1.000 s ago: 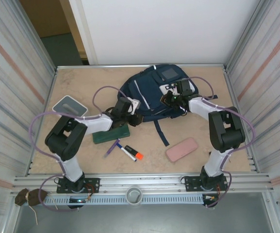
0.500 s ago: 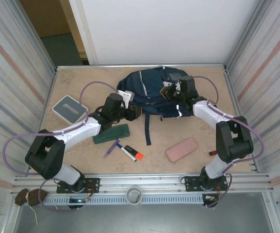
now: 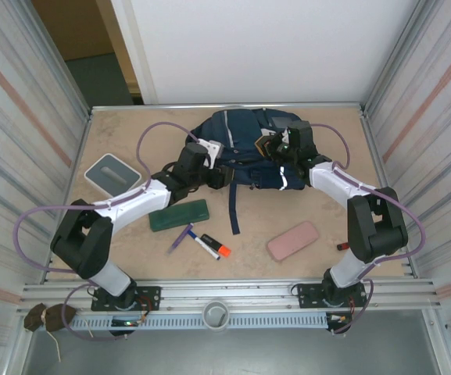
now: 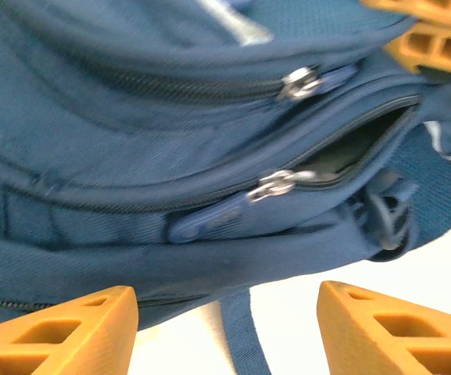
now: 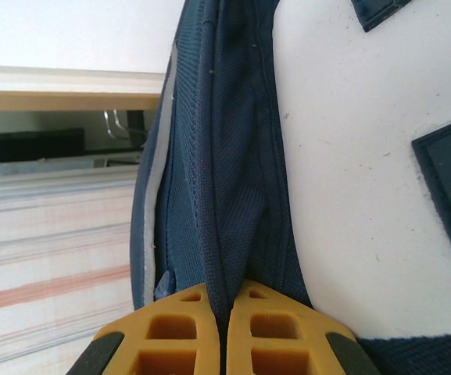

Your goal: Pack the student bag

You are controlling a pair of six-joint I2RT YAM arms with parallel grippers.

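The student bag point(image 3: 241, 139) lies far-centre on the table point(image 3: 116, 133); soft, floppy, probably light; right gripper point(image 5: 223, 328) pinches a fabric fold; left gripper point(image 4: 225, 332) gapes empty before the zip pull point(image 4: 276, 183), the best hold.

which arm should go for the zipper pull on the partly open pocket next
Left. The left claw is open and faces the zipper pull on the backpack, right at its partly open pocket. The right claw is shut on a fold of the backpack, likely steadying it.
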